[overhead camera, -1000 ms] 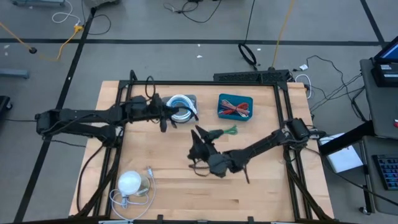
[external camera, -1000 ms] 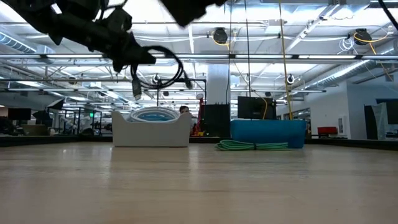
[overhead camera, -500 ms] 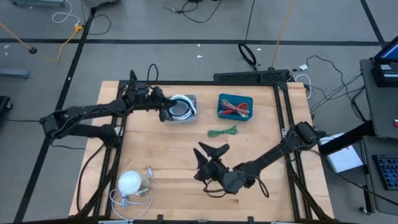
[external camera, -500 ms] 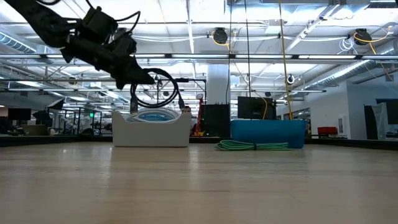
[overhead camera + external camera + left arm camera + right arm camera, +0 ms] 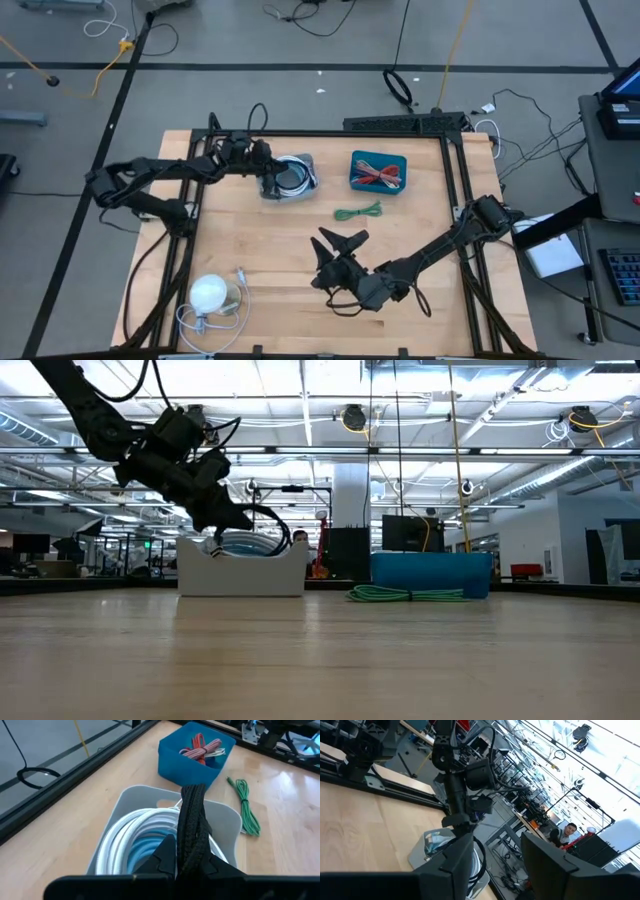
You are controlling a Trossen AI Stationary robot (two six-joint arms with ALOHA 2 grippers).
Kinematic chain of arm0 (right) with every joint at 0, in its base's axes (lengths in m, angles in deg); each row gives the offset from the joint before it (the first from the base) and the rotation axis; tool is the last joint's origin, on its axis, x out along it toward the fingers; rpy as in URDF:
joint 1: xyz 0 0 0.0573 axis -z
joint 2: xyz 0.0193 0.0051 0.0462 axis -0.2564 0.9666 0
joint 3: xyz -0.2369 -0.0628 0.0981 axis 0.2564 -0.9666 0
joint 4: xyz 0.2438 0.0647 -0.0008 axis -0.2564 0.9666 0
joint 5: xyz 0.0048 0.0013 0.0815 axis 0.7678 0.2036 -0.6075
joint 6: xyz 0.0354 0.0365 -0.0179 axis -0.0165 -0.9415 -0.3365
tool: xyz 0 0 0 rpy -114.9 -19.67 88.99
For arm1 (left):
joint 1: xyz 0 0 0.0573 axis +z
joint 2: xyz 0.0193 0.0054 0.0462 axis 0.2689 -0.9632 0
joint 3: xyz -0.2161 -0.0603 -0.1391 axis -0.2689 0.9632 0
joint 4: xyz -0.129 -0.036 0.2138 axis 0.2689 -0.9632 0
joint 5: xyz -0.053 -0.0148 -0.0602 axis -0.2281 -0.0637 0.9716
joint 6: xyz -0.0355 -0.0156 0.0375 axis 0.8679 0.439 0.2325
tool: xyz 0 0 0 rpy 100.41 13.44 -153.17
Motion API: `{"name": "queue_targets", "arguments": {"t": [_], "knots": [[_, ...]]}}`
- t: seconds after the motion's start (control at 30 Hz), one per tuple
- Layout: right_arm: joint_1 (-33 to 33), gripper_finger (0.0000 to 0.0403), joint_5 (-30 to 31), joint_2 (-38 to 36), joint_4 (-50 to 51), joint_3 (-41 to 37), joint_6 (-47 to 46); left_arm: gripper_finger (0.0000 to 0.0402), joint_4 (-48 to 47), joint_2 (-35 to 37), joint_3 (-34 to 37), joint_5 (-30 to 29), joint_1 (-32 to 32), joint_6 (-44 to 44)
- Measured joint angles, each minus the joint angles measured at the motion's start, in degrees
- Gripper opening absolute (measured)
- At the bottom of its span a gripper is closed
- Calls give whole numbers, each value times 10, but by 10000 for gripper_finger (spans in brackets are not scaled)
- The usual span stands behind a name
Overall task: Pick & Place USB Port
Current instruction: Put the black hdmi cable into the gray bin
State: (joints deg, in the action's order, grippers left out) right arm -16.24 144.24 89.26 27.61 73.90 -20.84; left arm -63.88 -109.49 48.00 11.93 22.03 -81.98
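My left gripper (image 5: pixel 268 180) is at the left rim of a white bin (image 5: pixel 300 162) at the table's far middle, shut on a coiled black braided cable (image 5: pixel 194 815). The bin holds coiled white and pale blue cables (image 5: pixel 132 837). In the low view the gripper (image 5: pixel 218 512) is just above the bin (image 5: pixel 240 570), and the black loop (image 5: pixel 268 525) dips behind its wall. My right gripper (image 5: pixel 340 242) is open and empty above the table's middle. My left gripper pinches the bundled strands of the black cable (image 5: pixel 192 845) between its two fingers. The fingers come slanting down from the table's left. The coil reaches out past the fingertips over the white bin, its lower part inside the bin's rim (image 5: pixel 262 540).
A blue bin (image 5: pixel 379 171) with red cables stands right of the white bin. A green coiled cable (image 5: pixel 358 211) lies on the table in front of it. A white round object (image 5: pixel 209 293) with a white cord lies near the front left corner.
My left gripper has gone toward the far edge and down to the white bin with the black cable, whose loop has dropped from well above the bin to its rim. My right gripper has moved a little toward the near edge, then kept still.
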Motion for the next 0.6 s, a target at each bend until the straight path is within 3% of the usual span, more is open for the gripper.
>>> {"name": "queue_targets", "arguments": {"t": [0.6], "knots": [[0, 156, -9, 0, 0, 0, -6, 14, -24, -2, -1, -49, 55, -72]]}}
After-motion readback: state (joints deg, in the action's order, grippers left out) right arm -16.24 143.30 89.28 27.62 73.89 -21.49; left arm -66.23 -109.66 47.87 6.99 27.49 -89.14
